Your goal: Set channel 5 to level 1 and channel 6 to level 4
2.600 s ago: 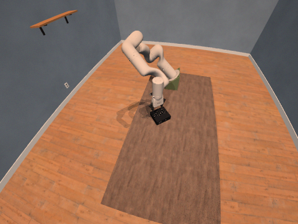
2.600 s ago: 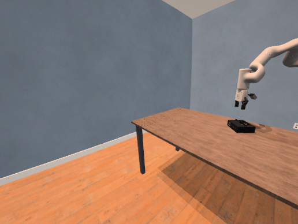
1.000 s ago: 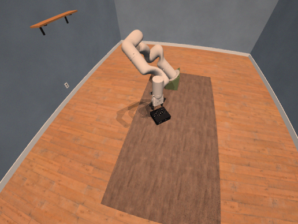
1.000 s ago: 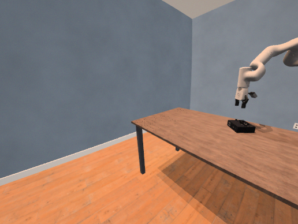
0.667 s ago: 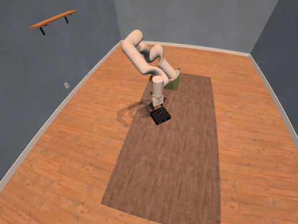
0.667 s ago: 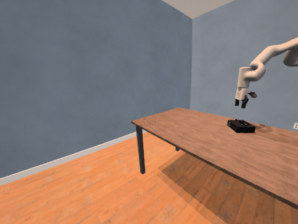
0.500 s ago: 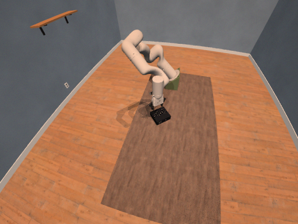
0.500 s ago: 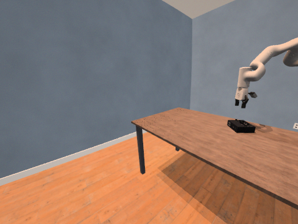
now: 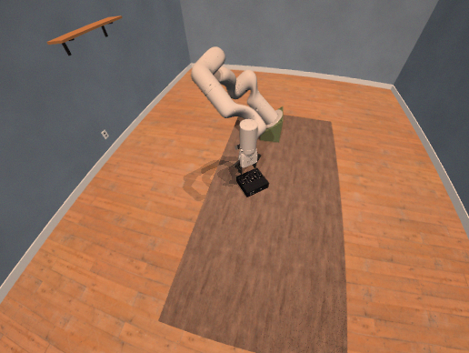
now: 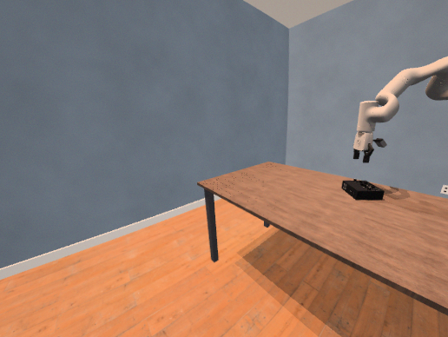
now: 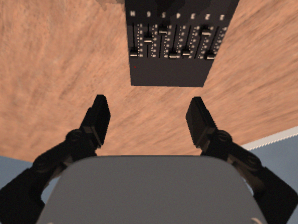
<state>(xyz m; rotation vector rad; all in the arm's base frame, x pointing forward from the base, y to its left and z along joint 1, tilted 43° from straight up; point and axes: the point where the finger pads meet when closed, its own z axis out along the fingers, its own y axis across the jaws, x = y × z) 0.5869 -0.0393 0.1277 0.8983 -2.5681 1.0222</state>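
The black lighting desk (image 9: 253, 182) (image 10: 362, 190) (image 11: 170, 75) stands flat on the brown table (image 9: 273, 255) (image 10: 304, 204) (image 11: 60, 65), near its far left edge. In the wrist view its row of several fader caps stands at differing heights; one pale cap (image 11: 148, 39) sits about midway along its slot. The channel numbers are too small to read. My gripper (image 9: 249, 167) (image 10: 361, 158) (image 11: 149, 106) is open and empty. It hangs well above the table, just beside the desk's near edge, fingers pointing down.
The arm's green base wedge (image 9: 273, 132) sits at the table's far end. A table edge (image 11: 270, 141) runs close to the desk on the arm's side. A wooden shelf (image 9: 84, 31) hangs on the left wall in the top view.
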